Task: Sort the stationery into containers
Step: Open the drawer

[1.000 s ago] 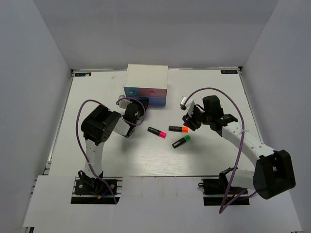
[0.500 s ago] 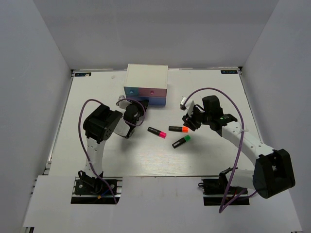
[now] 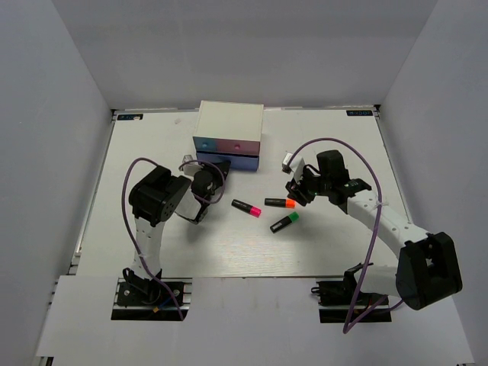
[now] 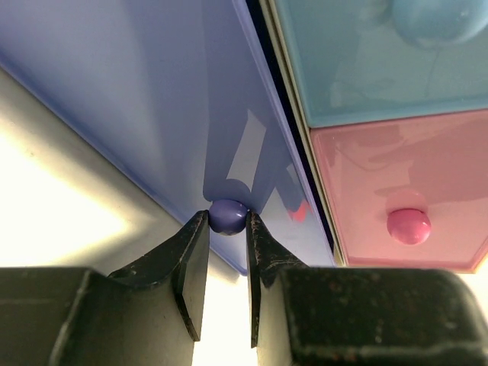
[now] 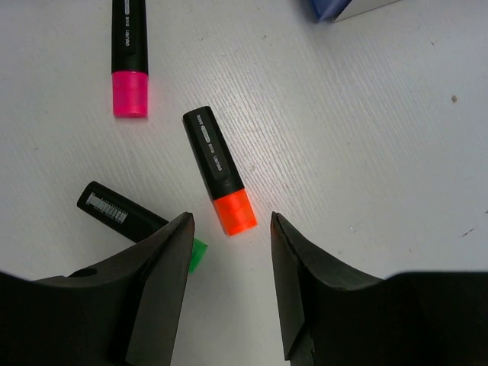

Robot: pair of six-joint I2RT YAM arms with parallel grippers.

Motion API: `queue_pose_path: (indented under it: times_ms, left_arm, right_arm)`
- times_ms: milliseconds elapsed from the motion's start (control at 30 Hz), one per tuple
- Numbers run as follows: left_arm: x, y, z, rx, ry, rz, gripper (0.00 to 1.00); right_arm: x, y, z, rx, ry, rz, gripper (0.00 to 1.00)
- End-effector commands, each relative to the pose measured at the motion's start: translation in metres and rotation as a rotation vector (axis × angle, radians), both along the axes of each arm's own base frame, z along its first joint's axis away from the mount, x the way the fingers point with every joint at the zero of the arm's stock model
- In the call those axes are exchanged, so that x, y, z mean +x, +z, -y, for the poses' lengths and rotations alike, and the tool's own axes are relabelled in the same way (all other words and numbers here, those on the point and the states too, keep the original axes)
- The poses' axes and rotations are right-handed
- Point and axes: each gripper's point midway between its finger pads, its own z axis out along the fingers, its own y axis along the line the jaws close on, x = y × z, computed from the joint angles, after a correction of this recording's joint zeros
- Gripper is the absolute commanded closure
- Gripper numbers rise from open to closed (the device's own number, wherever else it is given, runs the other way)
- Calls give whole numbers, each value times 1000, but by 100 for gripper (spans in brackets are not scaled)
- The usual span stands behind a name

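The white chest (image 3: 230,126) stands at the back centre. My left gripper (image 3: 214,169) is shut on the round knob (image 4: 227,216) of its wide dark blue drawer (image 4: 152,99), which sticks out a little from the chest front. The light blue drawer (image 4: 366,69) and pink drawer (image 4: 396,191) sit shut above it. The pink (image 3: 246,207), orange (image 3: 280,202) and green (image 3: 284,223) capped highlighters lie on the table. My right gripper (image 5: 231,223) is open just above the orange cap (image 5: 235,213), with the green cap (image 5: 197,254) by its left finger. The two blocks are out of view.
The pink highlighter (image 5: 129,53) lies apart to the left of the orange one (image 5: 216,164). A corner of the dark blue drawer (image 5: 324,8) shows at the top of the right wrist view. White walls enclose the table (image 3: 152,244) on three sides.
My left gripper has drawn back a little toward its base with the knob in it, and the dark blue drawer has come out slightly. The right arm has barely moved.
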Motion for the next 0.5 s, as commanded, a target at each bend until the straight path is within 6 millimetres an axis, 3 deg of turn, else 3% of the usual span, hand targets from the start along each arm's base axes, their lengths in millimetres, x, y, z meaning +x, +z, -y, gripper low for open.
queue_pose_path:
  times_ms: [0, 233, 467]
  left_arm:
    - [-13, 6, 9, 1, -57, -8, 85]
    - [-24, 10, 5, 26, -70, -17, 87]
    - [-53, -5, 2, 78, -126, -99, 87]
  right_arm:
    - [8, 12, -5, 29, 8, 33, 49]
    - [9, 24, -12, 62, 39, 50, 45]
    - [15, 34, -18, 86, 52, 69, 44]
